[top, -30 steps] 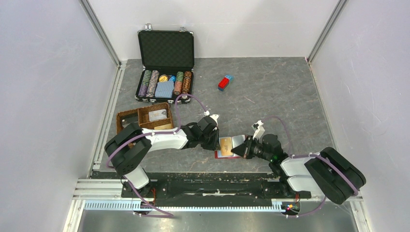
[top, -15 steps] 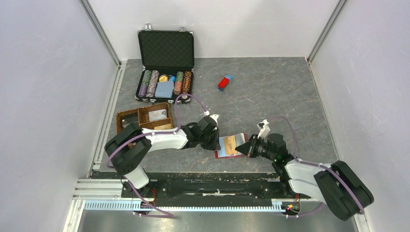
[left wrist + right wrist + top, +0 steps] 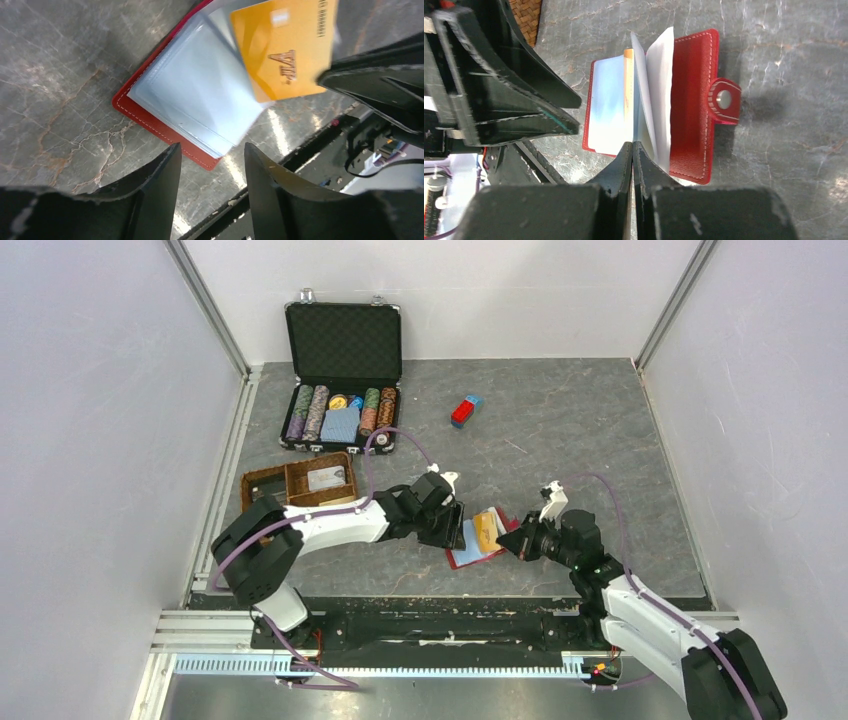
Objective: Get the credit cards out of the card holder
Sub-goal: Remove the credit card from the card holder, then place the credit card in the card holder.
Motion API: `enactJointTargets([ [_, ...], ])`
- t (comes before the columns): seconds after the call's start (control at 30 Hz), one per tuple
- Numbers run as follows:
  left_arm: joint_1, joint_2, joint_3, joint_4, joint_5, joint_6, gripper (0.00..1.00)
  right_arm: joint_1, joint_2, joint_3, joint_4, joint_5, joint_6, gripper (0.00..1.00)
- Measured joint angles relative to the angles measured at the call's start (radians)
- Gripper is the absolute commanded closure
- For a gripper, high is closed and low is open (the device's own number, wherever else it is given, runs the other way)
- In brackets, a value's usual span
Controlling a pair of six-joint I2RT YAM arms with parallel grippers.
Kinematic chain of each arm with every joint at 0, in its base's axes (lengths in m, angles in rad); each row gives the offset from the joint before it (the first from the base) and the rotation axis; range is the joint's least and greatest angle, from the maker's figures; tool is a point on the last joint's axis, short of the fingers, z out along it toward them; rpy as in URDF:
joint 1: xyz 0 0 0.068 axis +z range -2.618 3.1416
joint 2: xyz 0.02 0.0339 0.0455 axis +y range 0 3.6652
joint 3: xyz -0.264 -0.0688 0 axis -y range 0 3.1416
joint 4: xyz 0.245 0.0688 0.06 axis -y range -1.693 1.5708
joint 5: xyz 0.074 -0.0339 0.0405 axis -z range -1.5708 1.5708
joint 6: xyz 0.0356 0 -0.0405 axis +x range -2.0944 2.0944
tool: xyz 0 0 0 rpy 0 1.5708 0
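The red card holder (image 3: 463,558) lies open on the grey table between my two arms, its clear sleeves (image 3: 200,95) fanned up. An orange credit card (image 3: 285,50) marked VIP sticks out of the sleeves toward the right arm. My right gripper (image 3: 632,147) is shut on that card's edge (image 3: 628,85), just off the holder's red cover (image 3: 691,100). My left gripper (image 3: 210,165) stands open just off the holder's red corner (image 3: 150,117), with nothing between its fingers. From above, the left gripper (image 3: 460,525) and right gripper (image 3: 505,540) flank the orange card (image 3: 487,530).
An open black case (image 3: 342,390) with poker chips and a blue deck stands at the back left. A brown wicker tray (image 3: 262,485) sits in front of it by the left arm. A red-and-blue block (image 3: 465,410) lies at the back centre. The black rail (image 3: 440,625) runs along the near edge.
My left gripper has opened and let go of the card holder. The right gripper has drawn back to the right with the orange card, and the holder has swung a little that way.
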Motion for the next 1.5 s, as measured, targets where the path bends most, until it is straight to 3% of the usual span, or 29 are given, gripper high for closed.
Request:
enactJointTargets([
  [0.27, 0.006, -0.15, 0.122, -0.126, -0.002, 0.088, 0.32, -0.005, -0.019, 0.083, -0.089, -0.033, -0.103, 1.0],
  [0.47, 0.061, -0.237, 0.134, -0.188, 0.021, 0.169, 0.25, -0.006, -0.017, 0.123, -0.119, -0.111, -0.154, 1.0],
  [0.7, 0.088, -0.253, 0.18, -0.322, 0.082, 0.277, 0.26, -0.007, 0.014, 0.175, -0.121, -0.229, -0.188, 1.0],
  [0.87, 0.087, -0.226, 0.287, -0.42, 0.164, 0.376, 0.26, -0.007, 0.035, 0.178, -0.009, -0.38, -0.152, 1.0],
  [1.1, 0.088, -0.225, 0.309, -0.472, 0.236, 0.441, 0.27, -0.007, 0.021, 0.164, 0.129, -0.516, -0.094, 1.0],
  [1.27, 0.095, -0.225, 0.309, -0.472, 0.307, 0.469, 0.35, -0.007, 0.013, 0.115, 0.236, -0.568, -0.029, 1.0],
  [1.5, 0.114, -0.221, 0.306, -0.441, 0.42, 0.473, 0.69, -0.007, 0.012, 0.102, 0.267, -0.589, -0.007, 1.0],
])
